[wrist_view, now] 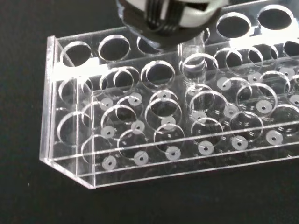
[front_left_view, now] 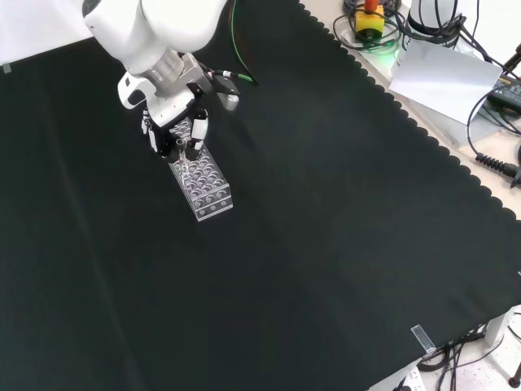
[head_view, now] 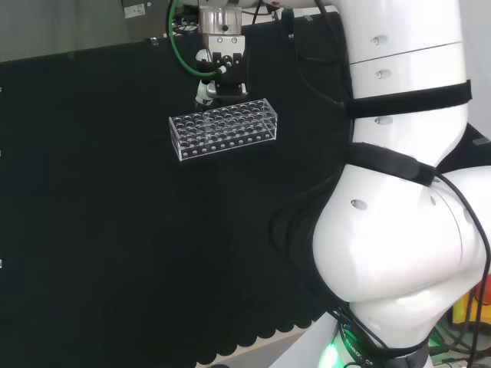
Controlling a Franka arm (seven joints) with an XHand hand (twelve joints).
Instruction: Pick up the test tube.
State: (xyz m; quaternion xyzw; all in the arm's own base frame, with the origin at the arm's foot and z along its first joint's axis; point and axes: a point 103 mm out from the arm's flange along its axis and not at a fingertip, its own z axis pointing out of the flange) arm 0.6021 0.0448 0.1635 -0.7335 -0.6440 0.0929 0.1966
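Observation:
A clear plastic rack (head_view: 223, 129) with several rows of holes lies on the black cloth, also seen in the front view as the rack (front_left_view: 204, 184). A clear test tube (wrist_view: 193, 63) stands upright in one hole of the rack (wrist_view: 140, 140). The hand (head_view: 220, 75) hangs over the rack's far side in the head view. In the front view the hand (front_left_view: 176, 130) points down onto the rack's upper end. One finger (wrist_view: 163, 18) presses against the tube's top, and the fingers close round it. The tube's lower part still sits in the rack.
Black cloth (front_left_view: 326, 244) spreads widely round the rack. The arm's big white links (head_view: 406, 192) fill the head view's right. Cables, a yellow-and-red button box (front_left_view: 369, 19) and a grey sheet (front_left_view: 444, 77) lie beyond the cloth's scalloped edge.

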